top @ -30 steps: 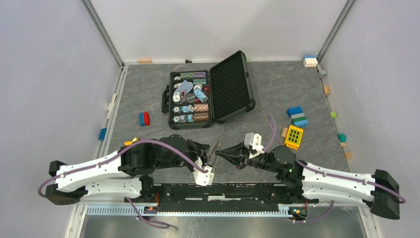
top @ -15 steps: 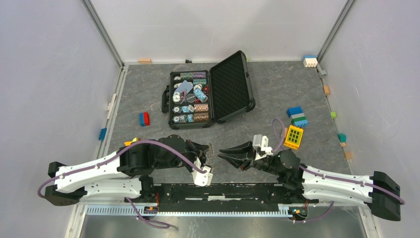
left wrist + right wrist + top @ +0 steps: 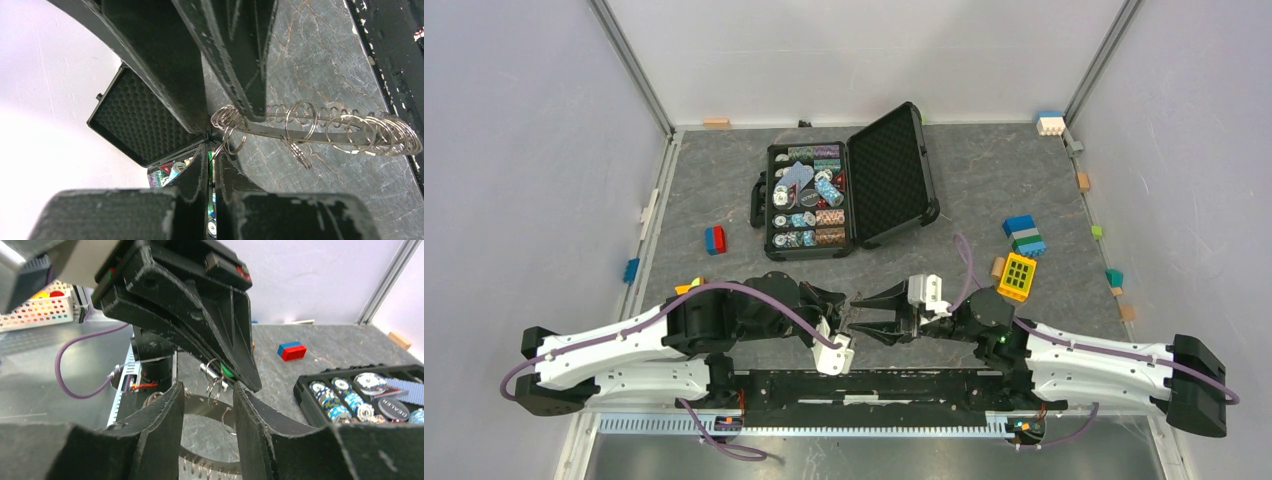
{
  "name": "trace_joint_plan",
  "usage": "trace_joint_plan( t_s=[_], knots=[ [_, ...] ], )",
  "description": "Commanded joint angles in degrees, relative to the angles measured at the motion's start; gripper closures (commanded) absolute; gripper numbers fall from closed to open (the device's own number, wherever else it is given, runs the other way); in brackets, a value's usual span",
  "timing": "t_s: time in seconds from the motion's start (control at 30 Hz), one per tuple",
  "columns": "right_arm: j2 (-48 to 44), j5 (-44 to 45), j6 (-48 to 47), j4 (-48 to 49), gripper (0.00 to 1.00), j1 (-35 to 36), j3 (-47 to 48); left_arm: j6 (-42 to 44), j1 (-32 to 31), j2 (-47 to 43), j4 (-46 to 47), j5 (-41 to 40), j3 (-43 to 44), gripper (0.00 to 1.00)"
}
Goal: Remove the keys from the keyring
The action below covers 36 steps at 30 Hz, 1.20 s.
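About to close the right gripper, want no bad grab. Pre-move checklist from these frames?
1. Left gripper clamped on the keyring: ok, jaws shut.
2. Right gripper open: ok, jaws apart.
3. Small split rings between the right fingers: ok in the right wrist view.
4. Which key gets pinched: cannot tell; only the green tag shows, by the left gripper's tip.
5. Right fingers clear of the left gripper: cannot tell, very close.
6. Poker chip case out of the way: ok, on the table well below the grippers.
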Motion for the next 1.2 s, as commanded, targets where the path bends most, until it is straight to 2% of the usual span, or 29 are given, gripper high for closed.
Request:
trace_joint_plan(
  t_s=[0.0,0.27,0.5,0.67,0.83,1.17],
  knots=[
    [1.22,-0.6,-1.4,-1.81,0.54,-0.15,3.24,1.1,0.35,-0.7,4.07,1.06,0.2,0.98],
    [2.49,1.25,-1.42,-2.16,0.54,-0.17,3.83,1.1,0.46,-0.86,4.07,1.55,0.2,0.98],
    [3.57,2.12,-0.9,-2.25,0.63,-0.18,4.46,1.11,0.47,-0.96,4.11,1.76,0.27,0.98],
    [4.19,2.48,-0.74,-2.25,0.77,-0.17,4.8,1.2,0.44,-1.23,3.99,1.65,0.27,0.98],
    [4.1,2.34,-0.81,-3.03,1.0,-0.18,5.01,1.32,0.51,-1.32,3.98,1.28,0.11,0.98],
    [1.53,1.97,-1.05,-1.05,1.0,-0.15,2.58,1.07,0.86,-2.21,4.66,0.53,-0.24,0.98]
  ],
)
